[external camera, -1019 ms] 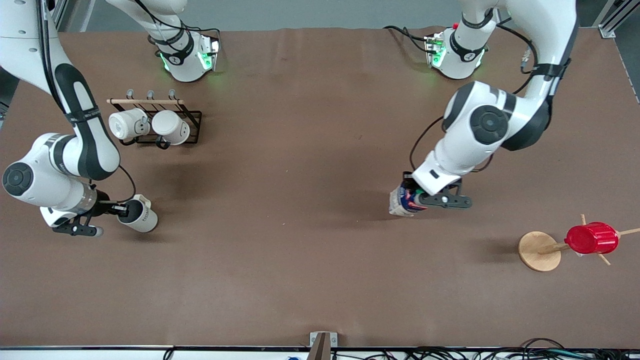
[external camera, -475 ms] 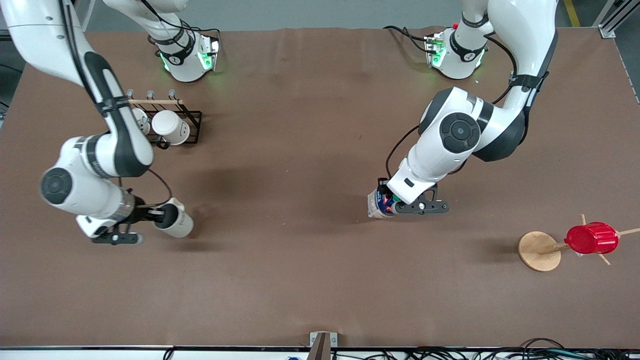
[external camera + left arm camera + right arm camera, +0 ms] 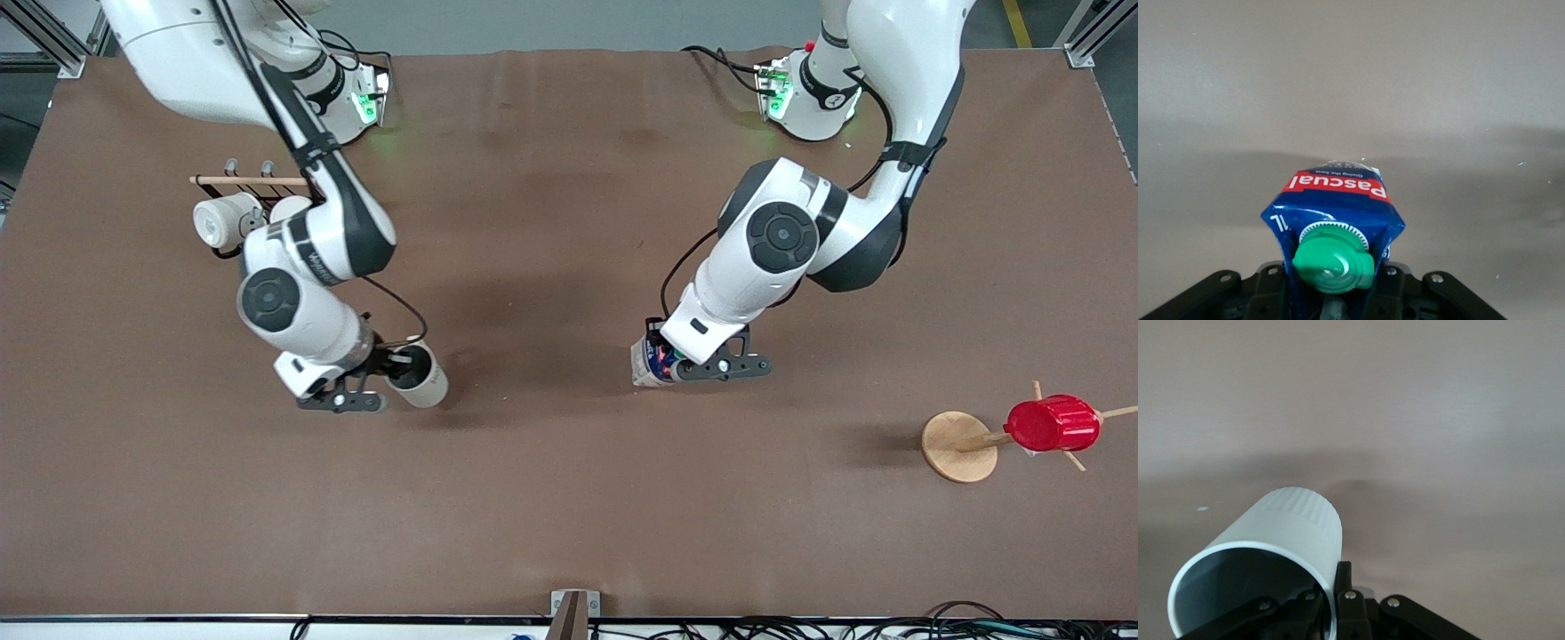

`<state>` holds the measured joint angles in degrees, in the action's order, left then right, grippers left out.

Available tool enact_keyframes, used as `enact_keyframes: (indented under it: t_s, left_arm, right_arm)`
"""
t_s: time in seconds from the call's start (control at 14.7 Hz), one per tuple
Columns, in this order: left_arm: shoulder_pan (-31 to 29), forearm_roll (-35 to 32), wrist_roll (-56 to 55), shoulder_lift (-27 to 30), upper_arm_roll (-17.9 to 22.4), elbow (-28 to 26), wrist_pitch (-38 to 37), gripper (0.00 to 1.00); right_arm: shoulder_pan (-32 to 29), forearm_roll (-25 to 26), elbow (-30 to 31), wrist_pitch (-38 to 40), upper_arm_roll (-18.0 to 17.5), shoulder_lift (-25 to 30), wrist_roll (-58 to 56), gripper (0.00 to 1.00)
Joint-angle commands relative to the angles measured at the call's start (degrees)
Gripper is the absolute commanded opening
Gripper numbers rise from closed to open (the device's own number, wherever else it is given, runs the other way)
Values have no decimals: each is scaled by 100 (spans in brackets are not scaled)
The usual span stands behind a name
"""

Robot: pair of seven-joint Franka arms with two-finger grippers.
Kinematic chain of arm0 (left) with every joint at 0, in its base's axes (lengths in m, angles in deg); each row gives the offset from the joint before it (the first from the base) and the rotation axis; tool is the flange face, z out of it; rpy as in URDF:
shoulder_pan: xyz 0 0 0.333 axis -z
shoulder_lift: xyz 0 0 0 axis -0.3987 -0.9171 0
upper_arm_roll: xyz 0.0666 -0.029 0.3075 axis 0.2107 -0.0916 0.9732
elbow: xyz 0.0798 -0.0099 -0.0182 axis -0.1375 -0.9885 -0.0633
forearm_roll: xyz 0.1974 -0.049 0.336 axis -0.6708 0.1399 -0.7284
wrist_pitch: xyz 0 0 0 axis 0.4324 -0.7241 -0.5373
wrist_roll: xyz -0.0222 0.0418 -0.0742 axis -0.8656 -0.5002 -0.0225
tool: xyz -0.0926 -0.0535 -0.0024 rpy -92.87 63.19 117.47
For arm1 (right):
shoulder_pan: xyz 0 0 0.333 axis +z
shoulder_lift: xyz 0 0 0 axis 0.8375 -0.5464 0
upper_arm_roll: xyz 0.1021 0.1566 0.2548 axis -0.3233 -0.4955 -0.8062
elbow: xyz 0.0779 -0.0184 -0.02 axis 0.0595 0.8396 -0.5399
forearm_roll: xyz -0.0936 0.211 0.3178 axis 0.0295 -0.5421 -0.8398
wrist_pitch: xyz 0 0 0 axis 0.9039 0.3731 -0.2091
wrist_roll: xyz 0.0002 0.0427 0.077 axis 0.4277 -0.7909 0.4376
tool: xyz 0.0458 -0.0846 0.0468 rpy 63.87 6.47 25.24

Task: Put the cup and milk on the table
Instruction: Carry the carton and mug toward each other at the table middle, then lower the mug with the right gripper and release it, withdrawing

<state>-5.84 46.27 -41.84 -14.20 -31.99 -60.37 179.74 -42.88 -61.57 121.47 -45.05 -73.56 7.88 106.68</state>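
My right gripper [image 3: 391, 366] is shut on the rim of the cream-beige cup [image 3: 424, 377] and holds it tilted on its side over the brown table [image 3: 551, 498] near the middle. In the right wrist view the cup [image 3: 1281, 553] shows its grey inside, with one finger [image 3: 1344, 577] outside the wall. My left gripper [image 3: 673, 365] is shut on the milk [image 3: 647, 363], a blue carton with green cap and red band, held over the middle of the table. In the left wrist view the milk [image 3: 1335, 220] fills the space between the jaws.
A black rack [image 3: 249, 182] with two white mugs [image 3: 220, 221] stands toward the right arm's end. A wooden stand [image 3: 957, 446] carrying a red ribbed cup [image 3: 1052, 423] stands toward the left arm's end, nearer to the front camera.
The right arm has carried the cup from the right arm's end toward the table's middle. The left arm has carried the milk a shorter way toward the middle.
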Motion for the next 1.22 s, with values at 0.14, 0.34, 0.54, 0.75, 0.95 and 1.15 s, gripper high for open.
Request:
enact_keyframes:
  t_s: [0.14,0.34,0.54,0.75,0.95,1.15]
  left_arm:
    - [211,-45,-388,-99,36,422,-192,0]
    - [325,-45,-687,-248,45,581,-192,0]
    - [361,-28,-898,-354,45,678,-192,0]
    - [562,-36,-1152,-564,71,949,-192,0]
    - [695,-36,-1303,-749,89,1169,-192,0]
    - [835,-45,-1461,-960,106,1406,-184,0]
  right_arm:
    - [681,7,-324,-428,50,-517,677,0]
    - [972,16,-455,-445,58,-684,712,2]
    - [1051,60,-482,-436,58,-738,721,8]
    - [1192,69,-482,-419,67,-729,687,69]
    - [1157,113,-596,-253,76,-598,660,100]
    - [991,122,-640,353,102,95,669,100]
